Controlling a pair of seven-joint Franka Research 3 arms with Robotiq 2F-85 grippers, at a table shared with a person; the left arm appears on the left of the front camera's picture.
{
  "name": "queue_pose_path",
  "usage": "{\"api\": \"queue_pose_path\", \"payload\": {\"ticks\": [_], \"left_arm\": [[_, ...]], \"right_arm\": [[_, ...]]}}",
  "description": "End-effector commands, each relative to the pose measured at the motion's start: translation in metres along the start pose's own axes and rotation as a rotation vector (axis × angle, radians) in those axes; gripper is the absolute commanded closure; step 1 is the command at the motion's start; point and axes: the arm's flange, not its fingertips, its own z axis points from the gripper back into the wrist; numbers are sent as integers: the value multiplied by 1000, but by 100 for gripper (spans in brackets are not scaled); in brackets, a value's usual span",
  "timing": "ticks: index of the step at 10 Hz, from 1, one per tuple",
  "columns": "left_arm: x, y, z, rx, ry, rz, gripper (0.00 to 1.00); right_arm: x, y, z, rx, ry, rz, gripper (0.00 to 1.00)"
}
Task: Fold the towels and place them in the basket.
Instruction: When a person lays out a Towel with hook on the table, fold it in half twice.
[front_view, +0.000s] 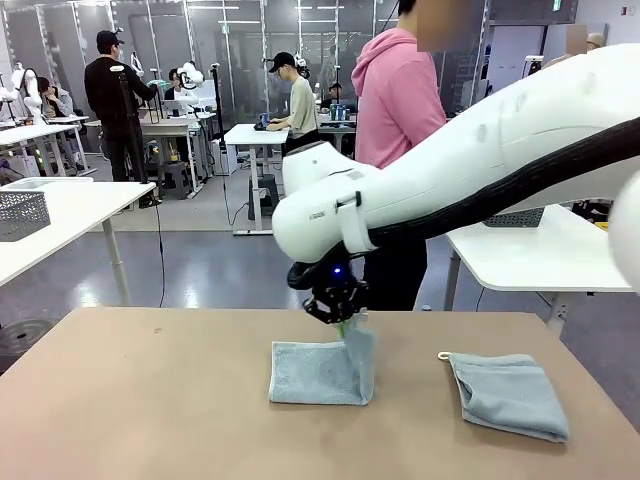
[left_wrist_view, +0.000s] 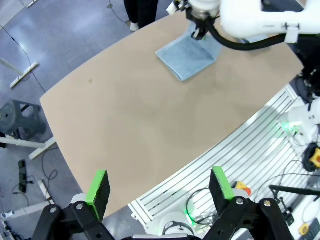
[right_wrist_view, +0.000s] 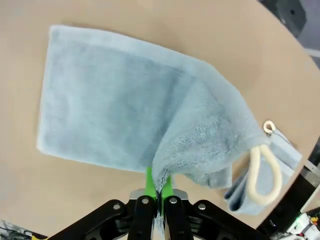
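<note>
1. Towel (front_view: 315, 372) number one lies mid-table, pale blue-grey, with its right edge lifted off the wood.
2. That raised edge is pinched in the right gripper (front_view: 343, 322), whose green pads are pressed together on the cloth; the right wrist view shows the fabric bunched up right at the fingertips (right_wrist_view: 149, 182).
3. A cream loop (right_wrist_view: 264, 172) hangs by the lifted corner in that wrist view. It belongs to this towel, not to the cloth showing just behind it.
4. The second towel (front_view: 510, 393) lies flat to the right, well apart from the first, with a small loop at its far-left corner.
5. Two towels in all, by my count; I cannot point to any basket on this table (front_view: 140, 400).
6. Judging by the lifted edge, the step in hand is the fold of the first towel: the edge is up but not yet laid over.
7. The next move would call for carrying that edge across to the opposite side, setting it down square, then letting go without dragging the layers askew.
8. The left gripper (left_wrist_view: 160, 192) hangs high off the near table edge, fingers spread wide, holding nothing.
9. A person in a pink hoodie (front_view: 398, 95) stands at the far side.
</note>
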Motion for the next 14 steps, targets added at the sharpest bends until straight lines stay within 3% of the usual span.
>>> {"api": "queue_pose_path", "payload": {"ticks": [1, 5, 7, 10, 11, 12, 13, 14], "left_arm": [[1, 0, -1, -2, -9, -5, 0], [1, 0, -1, -2, -9, -5, 0], [1, 0, -1, -2, -9, -5, 0], [1, 0, -1, -2, -9, -5, 0], [1, 0, -1, -2, -9, -5, 0], [1, 0, -1, -2, -9, -5, 0], [1, 0, -1, -2, -9, -5, 0], [1, 0, -1, -2, -9, -5, 0]], "right_arm": [[29, 13, -6, 46, 55, -21, 100], [53, 45, -23, 127, 87, -19, 100], [56, 58, -32, 149, 123, 11, 83], [56, 69, -35, 151, 122, 9, 30], [55, 69, -35, 156, 117, -1, 48], [53, 65, -32, 158, 88, -17, 0], [51, 62, -29, 153, 72, -25, 13], [50, 58, -29, 169, 66, -19, 0]]}}
